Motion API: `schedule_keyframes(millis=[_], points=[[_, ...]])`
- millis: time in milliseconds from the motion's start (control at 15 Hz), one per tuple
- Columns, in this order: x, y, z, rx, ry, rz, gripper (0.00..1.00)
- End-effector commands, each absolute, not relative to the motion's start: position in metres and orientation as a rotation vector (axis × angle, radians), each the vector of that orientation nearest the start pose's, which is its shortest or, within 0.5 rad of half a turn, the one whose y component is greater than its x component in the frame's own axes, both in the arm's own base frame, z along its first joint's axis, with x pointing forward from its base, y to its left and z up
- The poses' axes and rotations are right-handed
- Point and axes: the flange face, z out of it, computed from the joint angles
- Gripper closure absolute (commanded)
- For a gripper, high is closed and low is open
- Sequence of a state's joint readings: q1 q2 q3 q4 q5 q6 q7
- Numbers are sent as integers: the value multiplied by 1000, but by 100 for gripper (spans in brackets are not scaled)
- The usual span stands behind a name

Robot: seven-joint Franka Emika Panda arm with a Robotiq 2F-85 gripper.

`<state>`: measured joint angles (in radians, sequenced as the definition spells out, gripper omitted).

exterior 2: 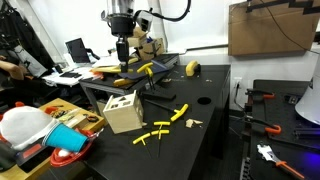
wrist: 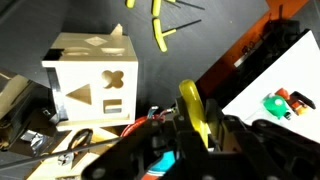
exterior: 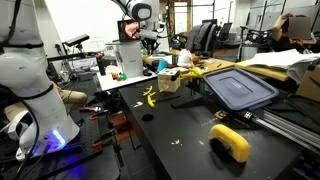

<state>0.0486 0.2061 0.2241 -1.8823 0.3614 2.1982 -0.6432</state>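
In the wrist view the claw point(wrist: 196, 128), at the lower middle of the frame, is clamped on a yellow stick point(wrist: 189, 100) that stands upright between its fingers. Up and to the left of it sits the wooden sorting box point(wrist: 93, 80), with shape cut-outs in its faces. More yellow pieces point(wrist: 158, 32) lie on the black tabletop point(wrist: 235, 35) along the top edge. In an exterior view the claw hangs in the upper left of the frame, higher than the box.
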Motion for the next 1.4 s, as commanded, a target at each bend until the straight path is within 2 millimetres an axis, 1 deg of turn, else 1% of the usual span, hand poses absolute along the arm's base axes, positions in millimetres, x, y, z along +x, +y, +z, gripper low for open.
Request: schedule_keyframes(millis=[0, 267, 600, 933, 1333], points=[[602, 179, 434, -2542, -898, -280, 94], [608, 179, 441, -2502, -739, -306, 94], [611, 173, 444, -2477, -527, -307, 94], [617, 161, 437, -2402, -292, -269, 94], [626, 152, 424, -2244, -114, -270, 94]])
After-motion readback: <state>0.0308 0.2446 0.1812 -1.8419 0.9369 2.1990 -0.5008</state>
